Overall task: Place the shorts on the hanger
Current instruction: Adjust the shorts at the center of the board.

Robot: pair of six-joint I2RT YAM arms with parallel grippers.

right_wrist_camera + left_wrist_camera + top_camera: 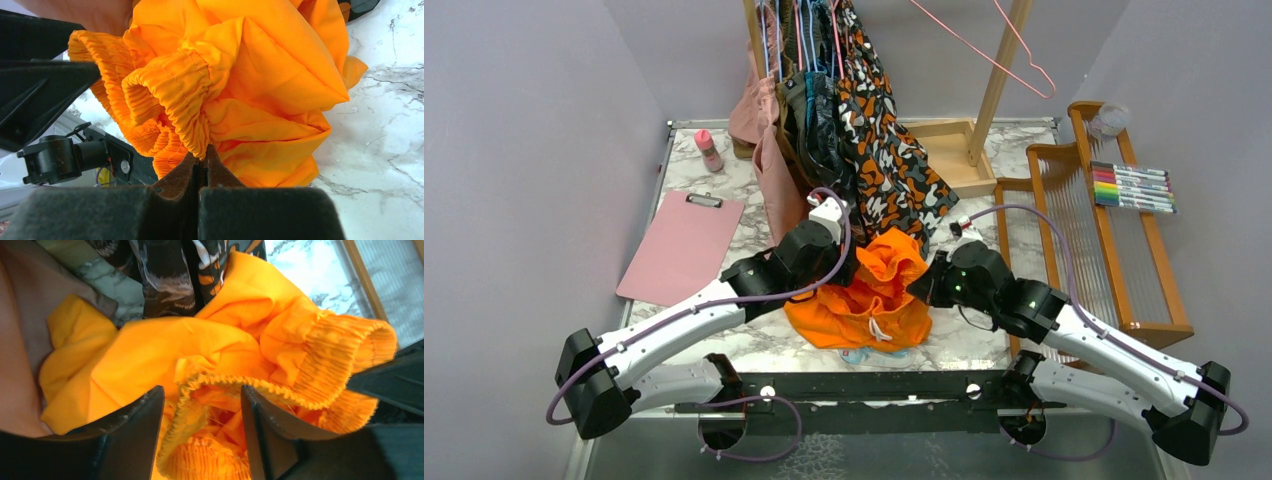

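The bright orange shorts (864, 300) hang bunched over the table's near middle, between both grippers. My right gripper (202, 152) is shut on a fold of the gathered waistband (170, 95) and holds the shorts (270, 75) up from their right side (921, 285). My left gripper (202, 390) is open at the shorts' left (856, 262). A loop of the elastic waistband (280, 392) lies between its spread fingers (145, 425), unpinched. The white drawstring (879, 330) dangles at the front. The pink wire hanger (1049, 90) hangs at the back right beside a wooden pole.
Patterned and pink garments (879, 160) hang on a rack at the back, close behind the shorts. A pink clipboard (679, 245) and a small pink bottle (709, 150) lie at the left. A wooden rack with markers (1134, 185) stands at the right, with a wooden tray base (954, 155) to its left.
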